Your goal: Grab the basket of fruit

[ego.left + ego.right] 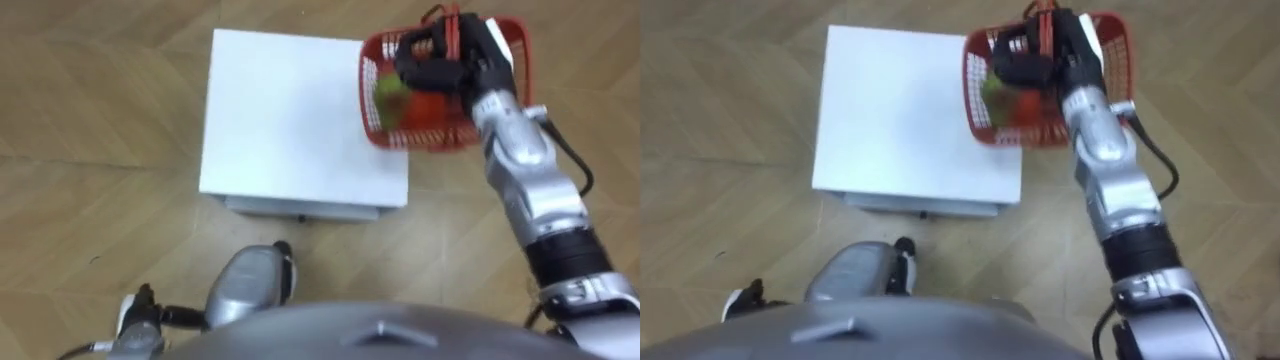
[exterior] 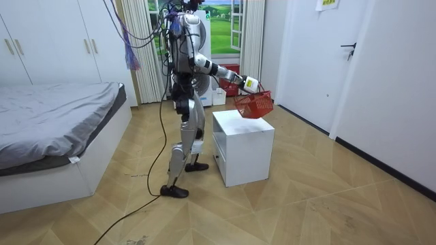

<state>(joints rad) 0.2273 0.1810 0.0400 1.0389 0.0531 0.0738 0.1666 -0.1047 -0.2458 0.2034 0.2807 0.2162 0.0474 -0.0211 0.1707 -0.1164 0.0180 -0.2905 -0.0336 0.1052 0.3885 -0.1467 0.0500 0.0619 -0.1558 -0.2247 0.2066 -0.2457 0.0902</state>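
Right now my right hand (image 1: 445,68) reaches ahead and to my right, fingers curled round the handle of the basket (image 1: 440,138), which hangs beneath it over the far right corner of the cabinet (image 1: 290,120). In the room view it looks clear of the top. Its long axis runs across me, partly over the cabinet and partly past its right edge above open floor. Fruit (image 1: 388,92) lies inside, so I judge it must stay level. My left hand (image 1: 140,318) is low at my side, much farther off. Upward and rightward lies free room.
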